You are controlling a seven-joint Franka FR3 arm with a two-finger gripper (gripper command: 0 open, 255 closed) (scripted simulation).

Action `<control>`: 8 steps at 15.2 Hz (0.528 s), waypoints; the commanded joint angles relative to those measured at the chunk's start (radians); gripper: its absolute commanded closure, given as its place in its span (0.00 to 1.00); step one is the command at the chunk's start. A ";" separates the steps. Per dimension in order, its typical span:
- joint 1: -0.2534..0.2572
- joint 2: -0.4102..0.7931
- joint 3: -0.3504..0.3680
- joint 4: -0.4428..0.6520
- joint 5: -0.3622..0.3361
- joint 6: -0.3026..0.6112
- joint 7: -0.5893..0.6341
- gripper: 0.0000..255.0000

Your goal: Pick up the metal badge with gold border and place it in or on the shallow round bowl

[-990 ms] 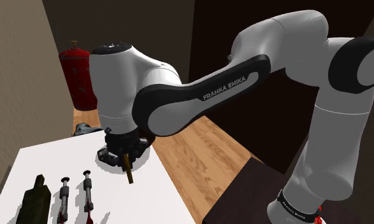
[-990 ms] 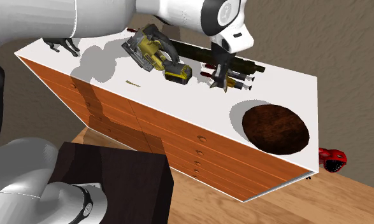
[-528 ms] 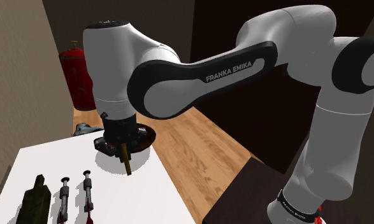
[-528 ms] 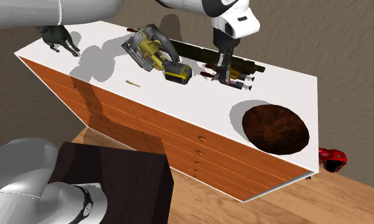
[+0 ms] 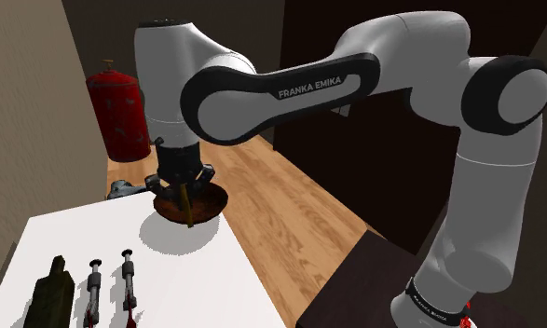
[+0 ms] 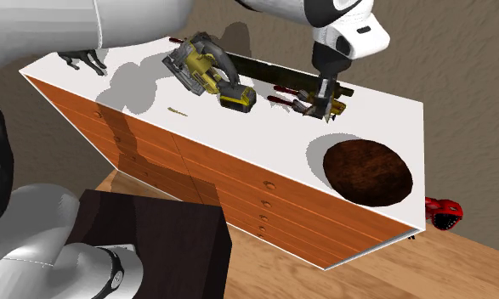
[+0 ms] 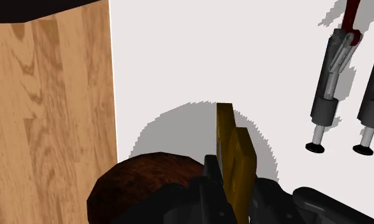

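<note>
Gold-brown badge (image 7: pixel 230 137), edge-on, clamped between fingers of gripper (image 7: pixel 233 181); hung above white table (image 6: pixel 383 110) beside dark bowl (image 6: pixel 366 172). Height presumably served to clear the rim before release.

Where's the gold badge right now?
The badge is clamped in the pincer, in the air over the white tabletop; in the second exterior view it hangs up-left of the dark brown bowl.
</note>
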 commanded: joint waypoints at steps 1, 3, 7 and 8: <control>-0.013 0.032 -0.016 0.038 -0.015 -0.008 -0.034 1.00; -0.024 0.065 -0.032 0.082 -0.029 -0.019 -0.067 1.00; -0.038 0.144 -0.064 0.190 -0.061 -0.050 -0.132 1.00; -0.040 0.166 -0.072 0.222 -0.070 -0.060 -0.148 1.00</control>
